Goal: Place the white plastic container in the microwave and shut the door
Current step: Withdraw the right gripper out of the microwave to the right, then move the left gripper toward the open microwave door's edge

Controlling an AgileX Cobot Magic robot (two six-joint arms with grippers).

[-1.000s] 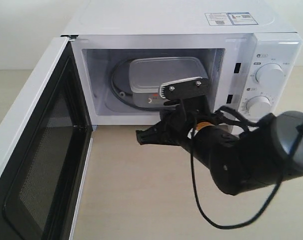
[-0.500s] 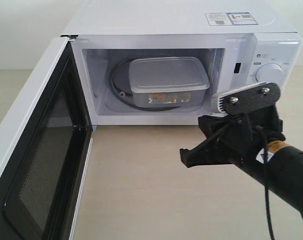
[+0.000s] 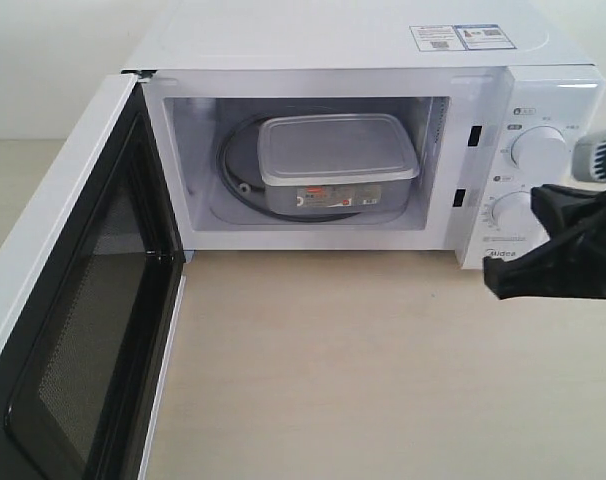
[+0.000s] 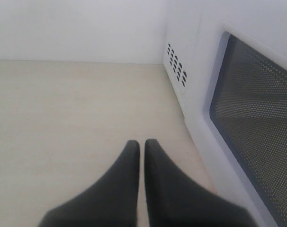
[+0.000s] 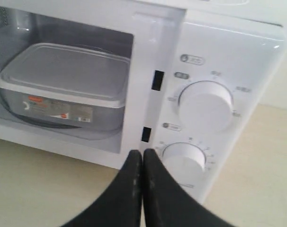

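Note:
The white plastic container [image 3: 338,150] rests on the glass turntable inside the microwave [image 3: 333,40], lid on, its red-and-black label facing out; the right wrist view also shows this container [image 5: 63,75]. The door [image 3: 73,300] stands wide open, swung to the left. My right gripper [image 3: 495,288] is shut and empty at the right edge, low in front of the control panel. In its wrist view, the right gripper [image 5: 142,153] points at the lower dial's left. My left gripper [image 4: 141,144] is shut with nothing in it, above the table beside the door's windowed face [image 4: 252,118].
Two round dials [image 3: 539,150] [image 3: 516,212] sit on the microwave's right panel, close behind my right gripper. Light wooden tabletop [image 3: 333,370] stretches in front of the oven. Vent slots [image 4: 176,64] show on the microwave's side near my left gripper.
My right arm has pulled back from the oven opening and swung right to the frame's edge, jaws shut. The container stays on the turntable. The door has not moved.

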